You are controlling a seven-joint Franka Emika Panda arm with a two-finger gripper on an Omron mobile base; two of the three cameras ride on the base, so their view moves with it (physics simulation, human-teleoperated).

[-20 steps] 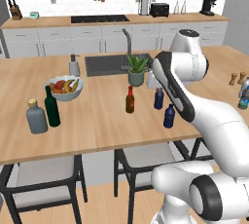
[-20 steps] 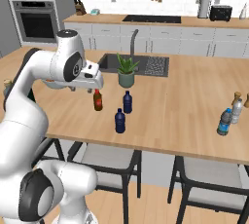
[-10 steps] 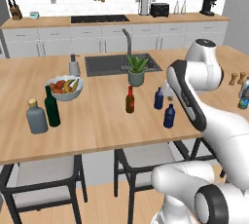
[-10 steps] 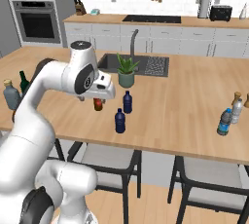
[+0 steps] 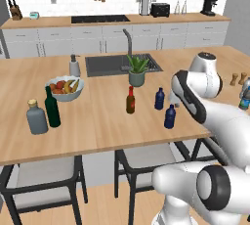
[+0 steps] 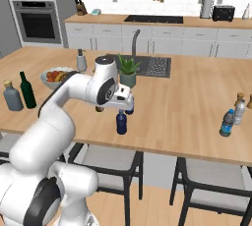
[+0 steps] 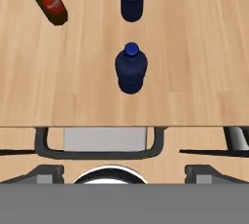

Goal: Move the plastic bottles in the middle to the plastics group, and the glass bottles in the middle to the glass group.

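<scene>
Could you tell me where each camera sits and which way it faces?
Left base view: behind the arm's left, facing the island; arm at lower right.
Right base view: behind its right, same island; arm at lower left.
Hand view: looks down on the near blue bottle.
All share that bottle and the brown bottle.

**Where the bottles stand on your counter**

You have the two plastic bottles (image 5: 164, 107) in the middle of the counter (image 5: 102, 121), one behind the other, the nearer close to the front edge. Left of them stands the glass bottle (image 5: 130, 100). Behind it is the potted plant (image 5: 137, 70), before the sink (image 5: 117, 64). Far left stands the glass group (image 5: 44, 111), far right the plastics group (image 5: 244, 95).
</scene>
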